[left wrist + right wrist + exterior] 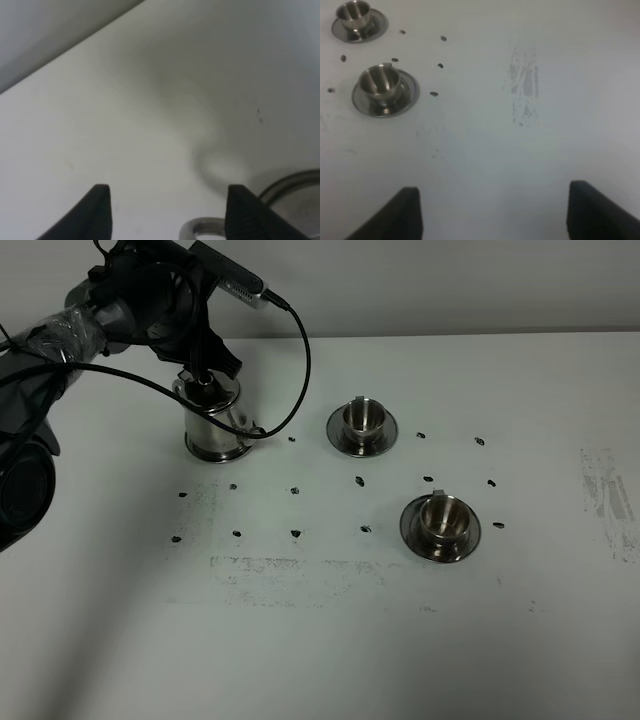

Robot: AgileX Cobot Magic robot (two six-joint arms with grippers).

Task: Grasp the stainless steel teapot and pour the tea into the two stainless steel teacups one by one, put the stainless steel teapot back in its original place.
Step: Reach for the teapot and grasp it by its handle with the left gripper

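Note:
The stainless steel teapot point(213, 428) stands at the table's back left, with its top covered by my left gripper point(205, 375). In the left wrist view that gripper point(167, 192) has its fingers apart. The pot's loop handle point(200, 226) sits between them, close to one finger point(240, 210), with a gap on its other side. The two stainless steel teacups point(363, 416) point(442, 517) sit on their saucers to the right, and also show in the right wrist view point(354, 11) point(380, 82). My right gripper point(492, 192) is open over bare table. The tea and the original place are hidden.
Small black marks point(296, 491) dot the white table in rows between the pot and the cups. A scuffed grey patch point(290, 568) lies toward the front, and another point(522, 90) is on the right. A black cable point(300, 370) loops from the left arm beside the pot.

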